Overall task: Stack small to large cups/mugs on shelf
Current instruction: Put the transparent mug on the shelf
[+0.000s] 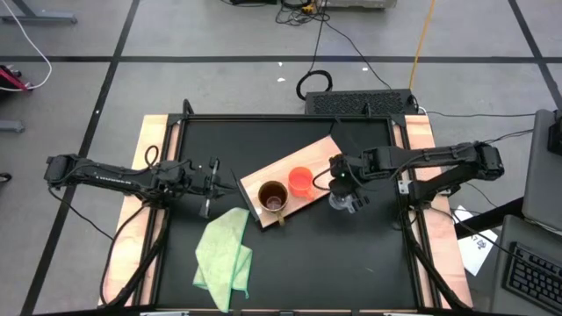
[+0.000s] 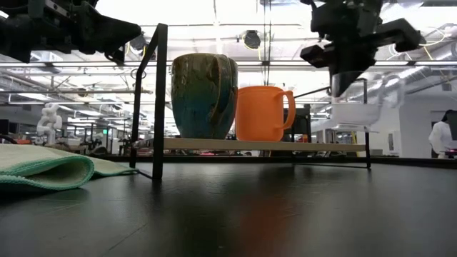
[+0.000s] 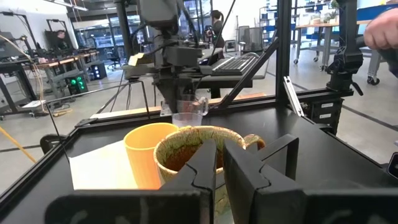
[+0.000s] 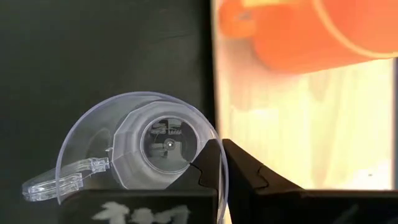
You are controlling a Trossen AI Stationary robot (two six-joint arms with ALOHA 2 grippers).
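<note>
Lying nearest the table's front edge, the light green cloth [image 1: 225,256] rests crumpled on the dark table [image 1: 351,254]. Beyond it, the shelf [image 1: 314,154] sits angled, carrying the brown mug [image 1: 273,198] at its near end and the orange-red mug [image 1: 300,181] just beside it. Off the shelf's right edge, the right gripper [image 1: 344,198] holds the clear glass cup [image 4: 134,144] by its rim, fingers clamped on the wall, the cup lifted clear of the table in the low view. Left of the shelf, the left gripper [image 1: 216,182] hovers, fingers slightly apart around nothing, pointing at the brown mug.
</note>
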